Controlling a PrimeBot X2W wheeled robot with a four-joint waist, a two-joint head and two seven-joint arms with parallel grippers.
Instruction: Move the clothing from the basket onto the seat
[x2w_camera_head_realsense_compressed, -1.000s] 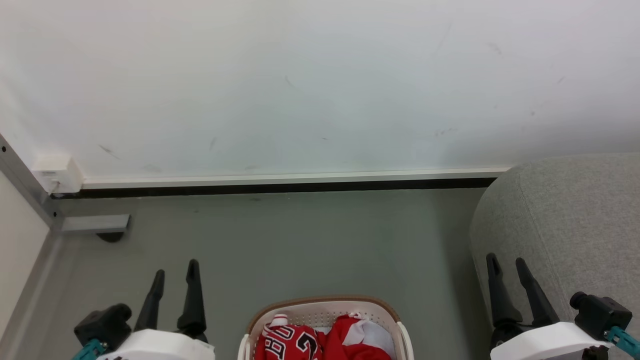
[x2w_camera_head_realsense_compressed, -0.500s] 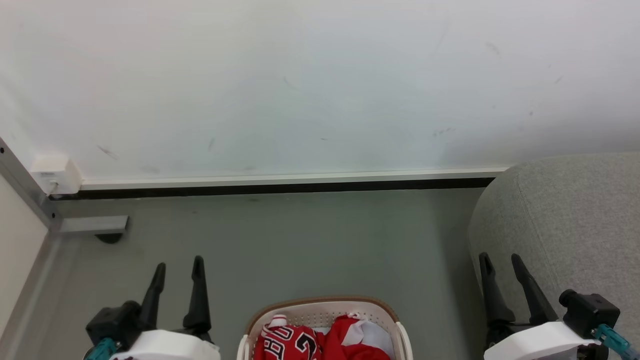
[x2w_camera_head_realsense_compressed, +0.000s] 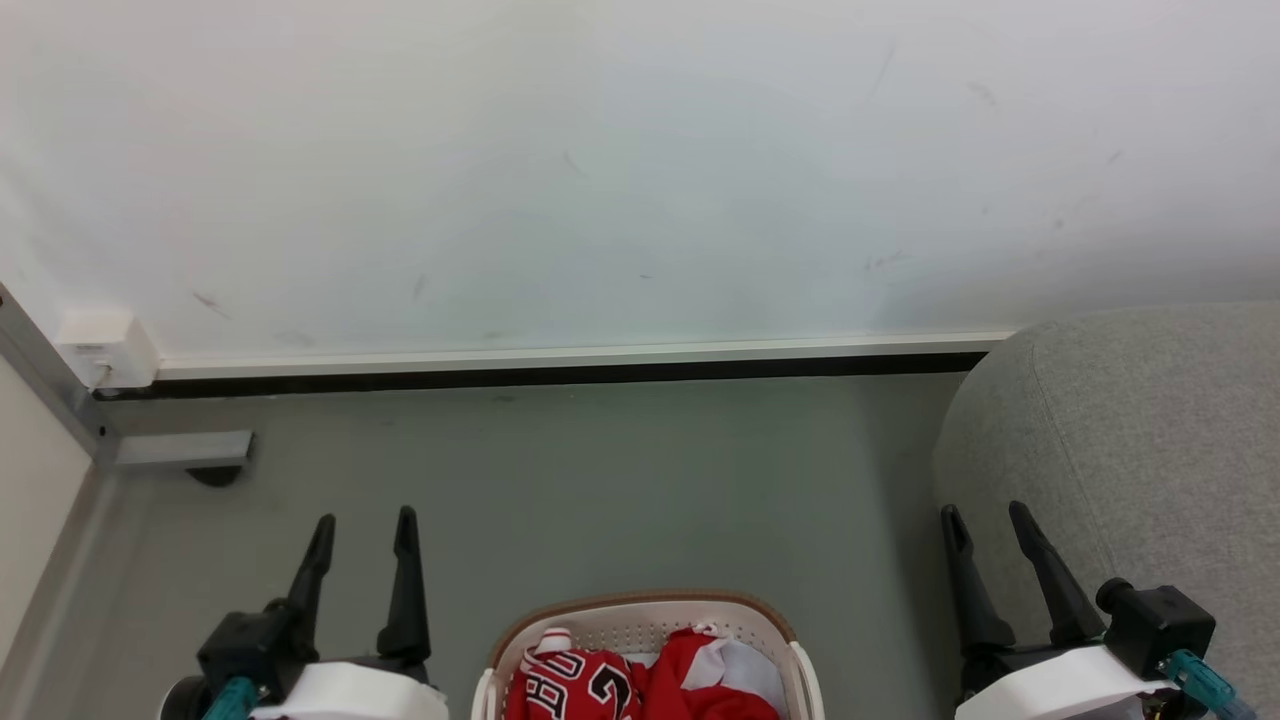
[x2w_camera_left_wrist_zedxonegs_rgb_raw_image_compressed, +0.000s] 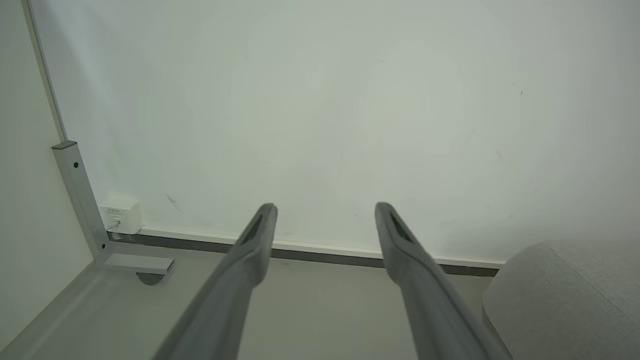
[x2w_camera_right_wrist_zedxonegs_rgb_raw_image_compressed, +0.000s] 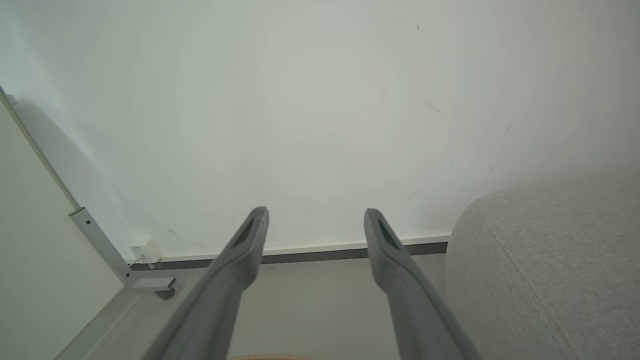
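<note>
Left gripper (x2w_camera_head_realsense_compressed: 365, 518), lower left of the head view: dark fingers spread wide, pointing up the frame over bare grey floor (x2w_camera_head_realsense_compressed: 620, 480). Holds nothing. Same in the left wrist view: both fingers apart, air between the tips.

Right gripper (x2w_camera_head_realsense_compressed: 985, 512), lower right: likewise spread wide and empty. Stands with its outer finger in front of the seat (x2w_camera_head_realsense_compressed: 1150, 420); contact with the upholstery impossible to judge from here. Wrists of both arms cut off by the bottom edge, white shells and teal plugs in sight.

Between the two grippers, nearer the camera than their fingertips: the basket (x2w_camera_head_realsense_compressed: 645, 603), cut by the bottom edge, with its far brown rim and part of the perforated wall visible. Inside it, the clothing (x2w_camera_head_realsense_compressed: 590, 685): red fabric with a white panel, and black-and-white characters on the piece toward the left gripper, cropped and not readable in full. Number of garments impossible to tell. Lies apart from either gripper.

Seat just to the right of the right gripper: rounded grey corner in frame, rest running off the right edge. Beyond both sets of fingertips: dark skirting strip (x2w_camera_head_realsense_compressed: 560, 376) and scuffed white wall (x2w_camera_head_realsense_compressed: 600, 150). Left of the left gripper: grey metal post (x2w_camera_head_realsense_compressed: 55, 390) with a small white box (x2w_camera_head_realsense_compressed: 105, 345) beside it, post cropped by the frame edge.
</note>
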